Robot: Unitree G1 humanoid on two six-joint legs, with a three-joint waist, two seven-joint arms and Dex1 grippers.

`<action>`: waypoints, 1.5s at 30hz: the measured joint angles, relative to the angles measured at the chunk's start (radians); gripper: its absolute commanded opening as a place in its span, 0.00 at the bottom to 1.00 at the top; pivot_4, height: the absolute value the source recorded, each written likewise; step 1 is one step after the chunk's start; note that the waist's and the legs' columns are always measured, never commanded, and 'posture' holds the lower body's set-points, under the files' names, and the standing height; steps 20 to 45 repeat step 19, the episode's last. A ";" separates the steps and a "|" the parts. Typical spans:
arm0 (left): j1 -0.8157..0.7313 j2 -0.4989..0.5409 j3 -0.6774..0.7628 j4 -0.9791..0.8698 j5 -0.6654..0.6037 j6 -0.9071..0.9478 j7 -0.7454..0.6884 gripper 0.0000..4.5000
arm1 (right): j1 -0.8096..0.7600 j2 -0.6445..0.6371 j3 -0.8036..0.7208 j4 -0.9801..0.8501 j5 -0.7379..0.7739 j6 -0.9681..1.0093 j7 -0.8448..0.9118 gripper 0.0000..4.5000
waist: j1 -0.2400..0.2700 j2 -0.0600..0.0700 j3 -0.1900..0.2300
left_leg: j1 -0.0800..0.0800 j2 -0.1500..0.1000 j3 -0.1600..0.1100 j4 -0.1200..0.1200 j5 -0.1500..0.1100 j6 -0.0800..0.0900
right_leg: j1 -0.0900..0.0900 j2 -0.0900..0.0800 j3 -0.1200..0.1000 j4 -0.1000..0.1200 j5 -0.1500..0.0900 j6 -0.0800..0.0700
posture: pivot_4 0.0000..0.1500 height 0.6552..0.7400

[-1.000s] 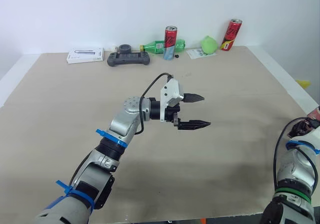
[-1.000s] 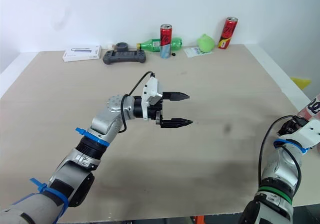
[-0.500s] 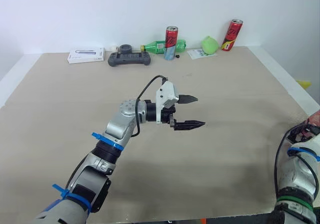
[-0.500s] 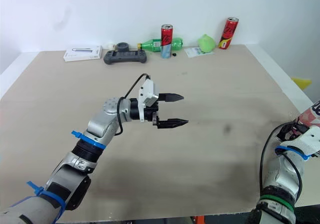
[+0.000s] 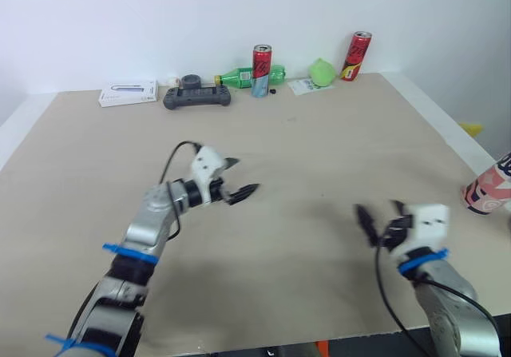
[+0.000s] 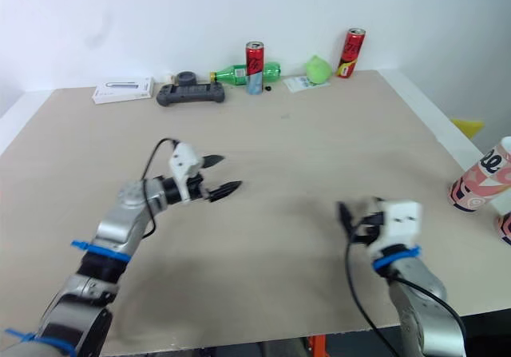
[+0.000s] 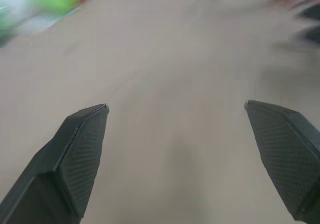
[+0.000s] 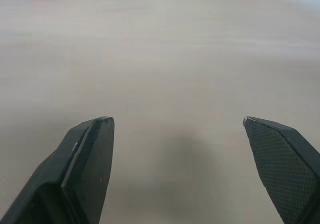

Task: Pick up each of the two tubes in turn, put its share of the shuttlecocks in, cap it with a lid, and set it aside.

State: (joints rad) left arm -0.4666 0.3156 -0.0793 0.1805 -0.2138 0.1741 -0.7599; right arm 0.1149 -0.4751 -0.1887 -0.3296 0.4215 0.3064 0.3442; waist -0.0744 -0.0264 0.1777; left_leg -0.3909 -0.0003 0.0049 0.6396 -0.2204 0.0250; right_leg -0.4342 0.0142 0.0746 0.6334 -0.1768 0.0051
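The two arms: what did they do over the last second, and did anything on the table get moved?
The left gripper drew back toward the robot and to its left, open and empty throughout. The right gripper swung in from the right edge to hover over the table, open too. Nothing was grasped, but the right gripper released the pink tube at the right edge. The green bottle and the controller at the far edge stayed put.

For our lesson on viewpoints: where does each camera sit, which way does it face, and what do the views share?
Left eye view: on the head, looking forward and down at the table; left gripper and right gripper show.
Right eye view: beside it, same scene, both arms.
Left wrist view: on the left wrist, looking along its open fingers across the table.
Right wrist view: on the right wrist, likewise.
Shared: all show the table.
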 measured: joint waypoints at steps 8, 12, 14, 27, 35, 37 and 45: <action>0.249 0.025 0.078 -0.254 0.026 0.029 0.165 1.00 | -0.228 -0.082 0.087 0.079 0.051 0.122 0.222 0.98 | 0.025 -0.003 0.001 | -0.005 -0.004 -0.002 0.000 0.000 -0.001 | -0.001 -0.002 -0.001 -0.001 0.000 0.000 | 1.00 0.97; 0.312 0.024 0.089 -0.332 0.030 0.066 0.215 1.00 | -0.281 -0.087 0.144 0.140 0.045 0.135 0.309 0.98 | 0.031 -0.003 0.001 | -0.010 -0.004 -0.003 0.000 0.000 -0.001 | -0.004 -0.002 -0.003 -0.001 0.000 0.000 | 1.00 0.97; 0.321 0.024 0.089 -0.355 0.029 0.074 0.228 1.00 | -0.296 -0.086 0.156 0.155 0.042 0.135 0.332 0.98 | 0.030 -0.003 0.001 | -0.010 -0.004 -0.003 0.000 0.000 -0.001 | -0.004 -0.002 -0.003 -0.001 0.000 0.000 | 1.00 0.97; 0.325 0.026 0.091 -0.384 0.018 0.105 0.237 1.00 | -0.332 -0.081 0.164 0.199 0.021 0.131 0.353 0.98 | 0.029 -0.004 0.001 | -0.010 -0.004 -0.003 0.000 0.000 -0.002 | -0.004 -0.001 -0.003 -0.001 0.000 0.001 | 1.00 0.97; 0.325 0.026 0.091 -0.384 0.018 0.105 0.237 1.00 | -0.332 -0.081 0.164 0.199 0.021 0.131 0.353 0.98 | 0.029 -0.004 0.001 | -0.010 -0.004 -0.003 0.000 0.000 -0.002 | -0.004 -0.001 -0.003 -0.001 0.000 0.001 | 1.00 0.97; 0.325 0.026 0.091 -0.384 0.018 0.105 0.237 1.00 | -0.332 -0.081 0.164 0.199 0.021 0.131 0.353 0.98 | 0.029 -0.004 0.001 | -0.010 -0.004 -0.003 0.000 0.000 -0.002 | -0.004 -0.001 -0.003 -0.001 0.000 0.001 | 1.00 0.97; 0.325 0.026 0.091 -0.384 0.018 0.105 0.237 1.00 | -0.332 -0.081 0.164 0.199 0.021 0.131 0.353 0.98 | 0.029 -0.004 0.001 | -0.010 -0.004 -0.003 0.000 0.000 -0.002 | -0.004 -0.001 -0.003 -0.001 0.000 0.001 | 1.00 0.97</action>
